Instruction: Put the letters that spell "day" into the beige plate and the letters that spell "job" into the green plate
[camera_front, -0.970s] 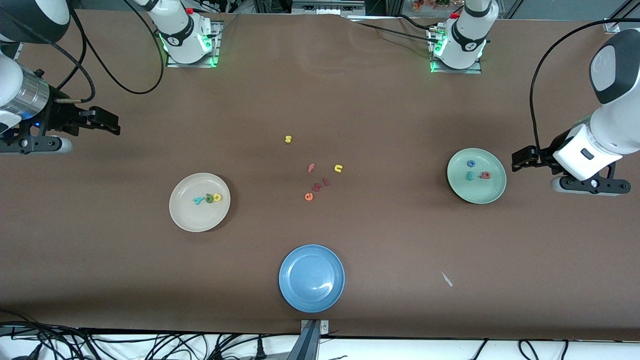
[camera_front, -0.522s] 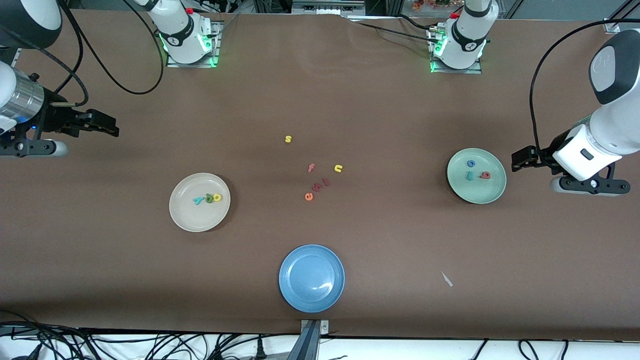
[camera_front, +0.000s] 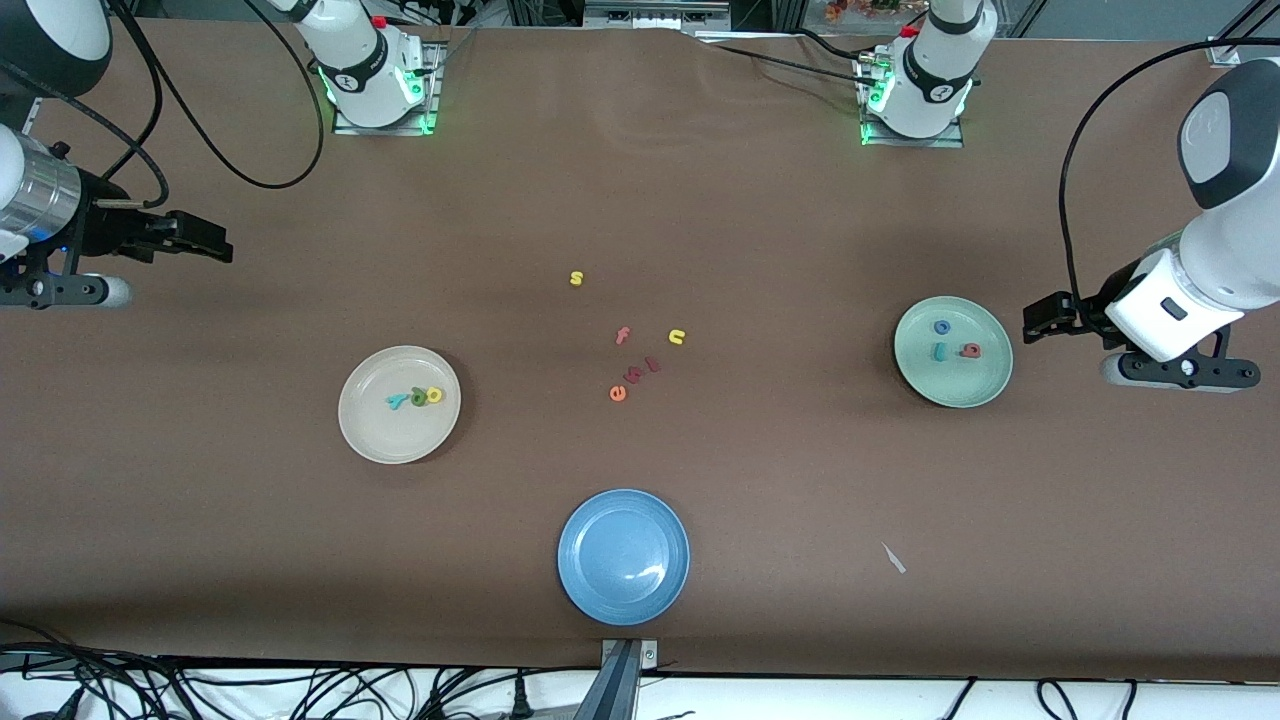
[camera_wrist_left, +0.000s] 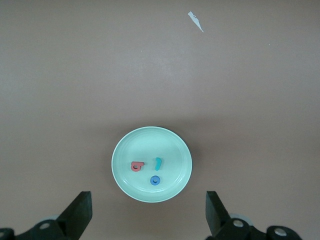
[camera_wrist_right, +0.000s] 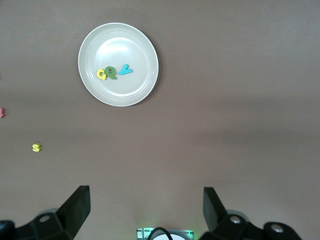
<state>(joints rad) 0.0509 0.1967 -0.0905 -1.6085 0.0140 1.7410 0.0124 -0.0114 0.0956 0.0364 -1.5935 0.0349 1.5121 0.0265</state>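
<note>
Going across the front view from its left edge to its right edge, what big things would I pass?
Right gripper → beige plate with three letters → blue plate → green plate with three letters → left gripper.

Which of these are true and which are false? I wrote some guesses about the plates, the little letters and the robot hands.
1. The beige plate holds three letters. True: yellow "d", dark green "a", teal "y".
2. The blue plate has a letter in it. False: nothing lies in it.
3. The green plate holds the teal "j", blue "o" and pinkish-red "b". True.
4. The right gripper is carrying a letter. False: it is open and holds nothing.
5. The left gripper is shut. False: it is open, beside the green plate.
6. The yellow "s" lies on the table. True.
</note>
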